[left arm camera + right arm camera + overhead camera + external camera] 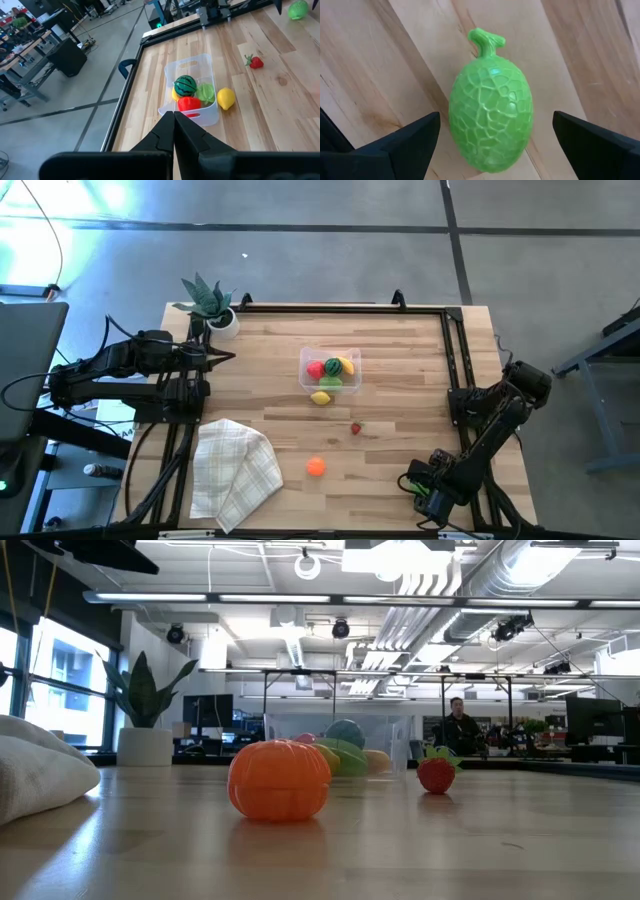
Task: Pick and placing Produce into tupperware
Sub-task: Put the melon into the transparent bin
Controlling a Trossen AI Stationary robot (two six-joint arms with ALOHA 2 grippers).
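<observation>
The bench (400, 380) is seen from above with a cloth (235, 470) at its near left and a plant (210, 302) at its far left corner. The tupperware (305, 360) sits mid-bench, filled with produce; a lemon (321, 398) lies just beside it, a strawberry (355, 428) and orange (316, 467) nearer. The left gripper (228, 358) is parked at the left edge, jaws pressed together. The right gripper (495, 135) is lowered at the near right corner, jaws spread wide either side of a green melon (491, 122), apart from it.
</observation>
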